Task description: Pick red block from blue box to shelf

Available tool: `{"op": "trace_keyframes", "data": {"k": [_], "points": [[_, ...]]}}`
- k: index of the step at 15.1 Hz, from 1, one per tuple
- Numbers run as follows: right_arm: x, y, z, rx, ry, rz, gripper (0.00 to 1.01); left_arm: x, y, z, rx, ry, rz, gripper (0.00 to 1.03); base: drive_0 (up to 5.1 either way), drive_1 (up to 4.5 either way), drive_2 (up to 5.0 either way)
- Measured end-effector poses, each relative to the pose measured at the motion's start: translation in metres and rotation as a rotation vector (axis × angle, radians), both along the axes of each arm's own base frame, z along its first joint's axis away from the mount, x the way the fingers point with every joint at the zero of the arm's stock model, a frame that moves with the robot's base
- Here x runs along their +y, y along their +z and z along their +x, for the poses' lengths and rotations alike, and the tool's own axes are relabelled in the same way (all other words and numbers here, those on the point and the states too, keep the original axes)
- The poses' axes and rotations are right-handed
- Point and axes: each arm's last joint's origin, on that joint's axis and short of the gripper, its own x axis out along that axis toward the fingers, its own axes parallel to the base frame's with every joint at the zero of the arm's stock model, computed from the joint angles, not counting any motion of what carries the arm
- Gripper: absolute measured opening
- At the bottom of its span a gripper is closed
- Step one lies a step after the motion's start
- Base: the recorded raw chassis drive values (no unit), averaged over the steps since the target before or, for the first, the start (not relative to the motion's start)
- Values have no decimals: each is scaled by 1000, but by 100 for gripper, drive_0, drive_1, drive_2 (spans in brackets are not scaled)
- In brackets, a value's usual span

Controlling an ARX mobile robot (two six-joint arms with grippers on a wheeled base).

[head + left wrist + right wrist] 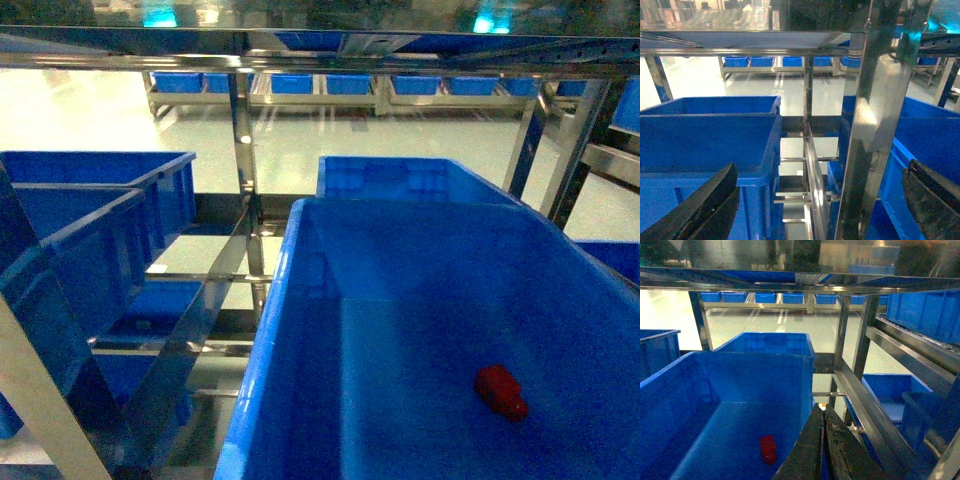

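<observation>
The red block (501, 391) is lying on the floor of the blue box (300, 300), toward its right side. The right gripper (823, 440) is holding nothing, jaws pressed together. The left gripper (820, 200) is hanging with jaws spread wide, empty.

Blue box (300, 330) open above; shelf (245, 150) rail crosses overhead

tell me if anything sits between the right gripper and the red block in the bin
Nothing visible does. The red block lies alone on the bare floor of the blue bin, and the right gripper, jaws shut, hangs above the bin's near right side with only open space toward the block.
</observation>
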Motion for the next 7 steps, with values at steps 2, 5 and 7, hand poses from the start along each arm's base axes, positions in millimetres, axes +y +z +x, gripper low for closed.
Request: {"op": "trace_keyframes", "data": {"k": [2, 5, 7], "points": [[0, 0, 0, 0, 0, 0, 28, 0, 0, 0, 0, 0, 0, 98, 0, 0, 0], [0, 0, 0, 0, 0, 0, 100, 0, 0, 0, 0, 0, 0, 98, 0, 0, 0], [0, 0, 0, 0, 0, 0, 98, 0, 0, 0, 0, 0, 0, 98, 0, 0, 0]]}}
